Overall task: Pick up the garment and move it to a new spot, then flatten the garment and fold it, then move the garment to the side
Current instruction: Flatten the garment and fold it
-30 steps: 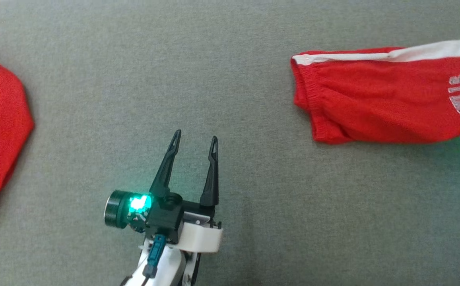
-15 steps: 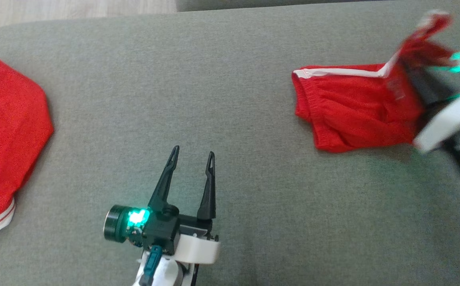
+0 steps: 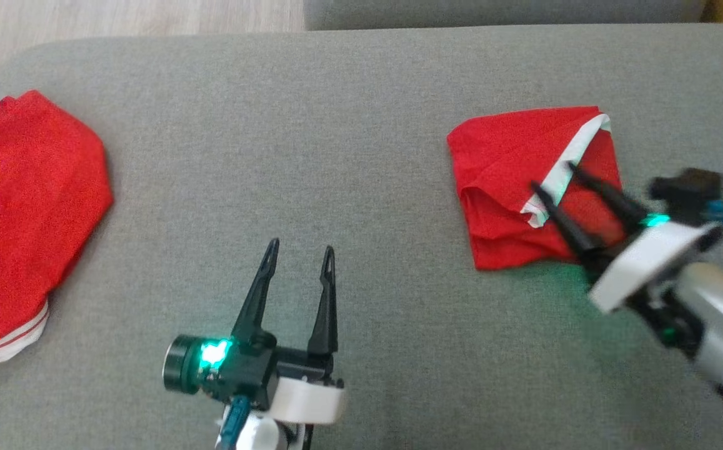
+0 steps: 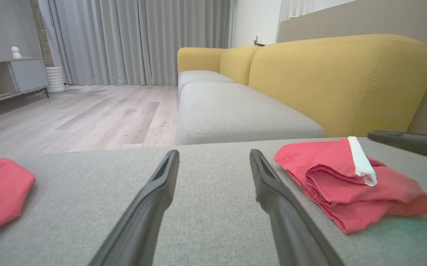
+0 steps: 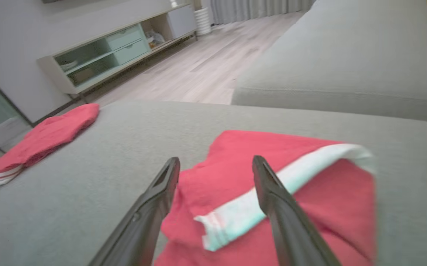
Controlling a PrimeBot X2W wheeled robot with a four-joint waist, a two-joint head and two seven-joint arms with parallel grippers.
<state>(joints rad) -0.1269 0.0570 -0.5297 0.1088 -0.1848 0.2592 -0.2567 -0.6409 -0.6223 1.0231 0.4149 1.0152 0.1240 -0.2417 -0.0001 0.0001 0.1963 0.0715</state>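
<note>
Jaws on both grippers gape empty. Over the folded red garment (image 3: 498,187), at two o'clock on the grey cushion (image 3: 349,125), hangs the right gripper (image 3: 552,175), seemingly not touching; the left gripper (image 3: 301,244) sits at six o'clock

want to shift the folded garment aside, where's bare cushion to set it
Bare cushion runs between the other garment at left and the folded garment, ahead of the open left gripper. Crowded at right, where the open right gripper hangs over it.
</note>
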